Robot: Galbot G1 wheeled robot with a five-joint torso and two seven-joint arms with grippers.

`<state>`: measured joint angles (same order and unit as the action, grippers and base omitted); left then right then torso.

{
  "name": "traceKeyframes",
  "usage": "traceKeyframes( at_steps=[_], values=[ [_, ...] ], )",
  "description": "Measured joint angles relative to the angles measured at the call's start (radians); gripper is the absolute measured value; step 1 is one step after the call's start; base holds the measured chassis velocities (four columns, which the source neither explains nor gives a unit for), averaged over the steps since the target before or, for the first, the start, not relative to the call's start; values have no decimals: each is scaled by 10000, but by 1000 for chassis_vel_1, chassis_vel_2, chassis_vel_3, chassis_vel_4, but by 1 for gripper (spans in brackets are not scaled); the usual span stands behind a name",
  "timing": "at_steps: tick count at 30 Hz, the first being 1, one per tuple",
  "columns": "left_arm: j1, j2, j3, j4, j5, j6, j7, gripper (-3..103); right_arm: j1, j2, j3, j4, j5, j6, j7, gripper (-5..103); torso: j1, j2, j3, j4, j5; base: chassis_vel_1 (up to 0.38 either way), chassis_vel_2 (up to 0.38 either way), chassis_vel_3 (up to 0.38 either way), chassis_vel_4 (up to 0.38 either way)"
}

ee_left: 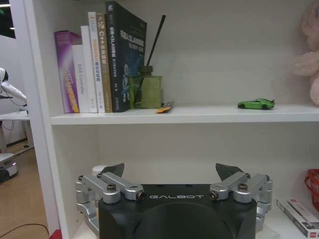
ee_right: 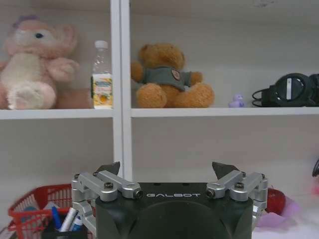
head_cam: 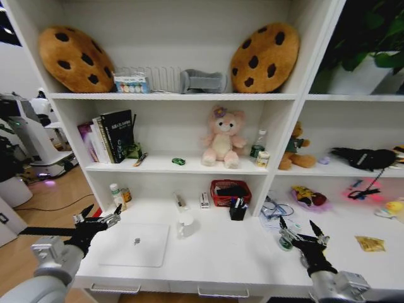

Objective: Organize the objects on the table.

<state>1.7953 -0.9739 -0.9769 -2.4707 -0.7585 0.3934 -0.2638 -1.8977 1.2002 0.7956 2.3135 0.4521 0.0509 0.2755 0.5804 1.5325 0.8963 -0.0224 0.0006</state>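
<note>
**Surfaces and finishes**

Bench [head_cam: 221,259]: smooth matt white, metal bar handles. Laptop [head_cam: 135,244]: pale brushed metal lid. Left hand [ee_left: 172,175] and right hand [ee_right: 168,172]: silvery metal links on matt black housing. Toy car [ee_left: 256,104]: glossy green. Basket [ee_right: 26,209]: red plastic mesh

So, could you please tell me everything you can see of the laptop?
The laptop is slim and silver, metal by its look, with a small dark logo at the middle of its lid. It is closed and lies flat on the white desk, near the front edge. The open left gripper hovers beside it; nothing touches it.
</note>
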Motion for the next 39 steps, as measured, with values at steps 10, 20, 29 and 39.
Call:
traceKeyframes(
  at_steps=[10, 20, 29, 39],
  values=[
    [-1, 1, -2, 1, 0, 0, -3, 100, 439, -367, -539, -1245, -161, -651, -325, 100, -1, 1, -2, -1, -12, -53, -51, 50, 36],
    [0, 0, -2, 1, 0, 0, -3, 100, 1370, -1010, -1016, -2330, -4, -988, -222, 100, -2, 1, -2, -2, -5, 34, 31, -19, -18],
    [0, 0, -2, 1, 1, 0, -1, 100, 1859, -1243, -1208, -2960, 184, -1098, -359, 101, -2, 1, -1, -1, -6, 0, 0, 0, 0],
    [0, 0, -2, 1, 0, 0, -2, 100, 1971, -1288, -1315, -3178, 93, -1192, -412, 64, -2, 2, -1, -2, -5, 0, 0, 0, 0]
  ],
)
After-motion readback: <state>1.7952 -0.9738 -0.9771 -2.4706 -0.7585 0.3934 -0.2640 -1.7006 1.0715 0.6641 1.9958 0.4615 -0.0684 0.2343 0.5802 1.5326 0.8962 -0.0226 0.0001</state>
